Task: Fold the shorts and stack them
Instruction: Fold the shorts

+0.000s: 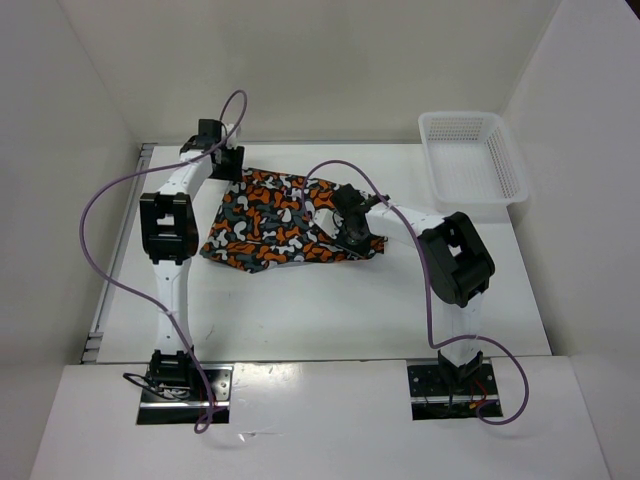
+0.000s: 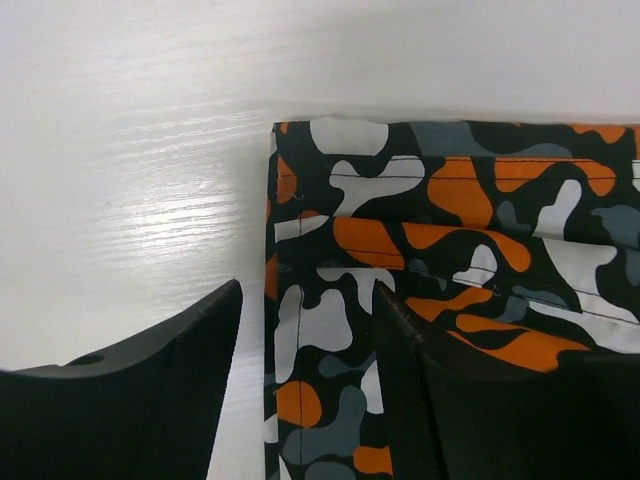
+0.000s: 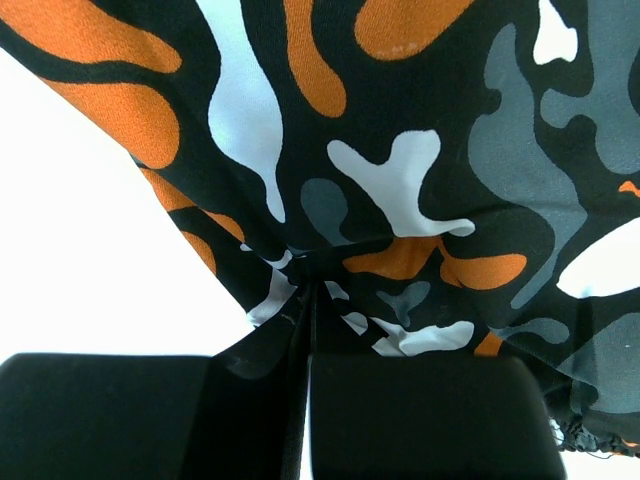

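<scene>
1. L gripper (image 2: 310,297): jaws apart, roughly mid-width, nothing clamped. The stitched corner of the shorts (image 2: 430,260) lies betw. its fingers; one finger is over bare table (image 2: 130,150), the other over cloth.
2. R gripper (image 3: 305,320): pinched fully shut on a bunched pleat of the shorts; cloth fans out ahead of its tips. In top view the shorts lie betw. the two grippers, basket (image 1: 470,155) well off to R gripper's outer side.
3. Step, prob.: get L onto that corner for the fold.
4. To do it well: drop L so the hem edge sits deep in the jaws, catch all layers, close square to the seam, not on the very tip.
5. Lift both ends level; uneven pull = skewed fold.
6. Writing: no brand, tag or text legible, only stitch lines.
</scene>
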Controlling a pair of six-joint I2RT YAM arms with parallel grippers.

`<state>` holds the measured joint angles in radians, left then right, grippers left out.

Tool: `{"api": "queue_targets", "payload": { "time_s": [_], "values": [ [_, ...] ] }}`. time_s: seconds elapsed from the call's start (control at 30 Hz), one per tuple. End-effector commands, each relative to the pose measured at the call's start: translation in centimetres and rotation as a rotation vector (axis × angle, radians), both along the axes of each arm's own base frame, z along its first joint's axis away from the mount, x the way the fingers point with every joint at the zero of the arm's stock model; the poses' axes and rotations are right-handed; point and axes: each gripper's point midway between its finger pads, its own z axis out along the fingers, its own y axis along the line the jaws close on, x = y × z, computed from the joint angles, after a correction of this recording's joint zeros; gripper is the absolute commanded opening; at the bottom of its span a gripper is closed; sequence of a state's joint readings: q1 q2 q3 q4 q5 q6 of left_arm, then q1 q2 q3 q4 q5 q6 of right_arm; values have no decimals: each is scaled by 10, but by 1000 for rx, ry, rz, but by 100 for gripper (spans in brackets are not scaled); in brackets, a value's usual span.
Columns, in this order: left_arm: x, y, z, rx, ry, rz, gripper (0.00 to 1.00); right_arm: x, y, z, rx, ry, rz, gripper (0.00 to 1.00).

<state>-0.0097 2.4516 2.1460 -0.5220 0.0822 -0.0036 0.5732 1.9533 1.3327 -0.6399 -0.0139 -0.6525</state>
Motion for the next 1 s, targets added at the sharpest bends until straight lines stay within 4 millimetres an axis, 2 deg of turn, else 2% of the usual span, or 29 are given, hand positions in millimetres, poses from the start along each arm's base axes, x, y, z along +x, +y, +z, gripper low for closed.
{"api": "queue_targets", "payload": {
  "time_s": [0.0,0.13,0.23,0.4,0.67,0.9,0.97],
  "values": [
    [4,-1,45,-17,-84,-14,63,-2,-6,4,-16,-4,5,0],
    [0,-5,38,-33,-65,-28,55,-2,-6,4,-18,-6,14,0],
    [-5,-1,24,-18,-35,-15,55,-2,-6,4,-18,-6,14,0],
    [-7,2,15,-2,-17,-1,58,-2,-5,4,-13,-3,25,0],
    [-8,-8,16,-49,-16,-40,58,0,-3,7,-8,-11,25,0],
    [-11,-16,14,-83,-7,-67,49,0,-3,7,-8,-11,25,0],
    [-11,-16,19,-82,-16,-67,48,0,-3,7,-8,-11,25,0]
  ]
}}
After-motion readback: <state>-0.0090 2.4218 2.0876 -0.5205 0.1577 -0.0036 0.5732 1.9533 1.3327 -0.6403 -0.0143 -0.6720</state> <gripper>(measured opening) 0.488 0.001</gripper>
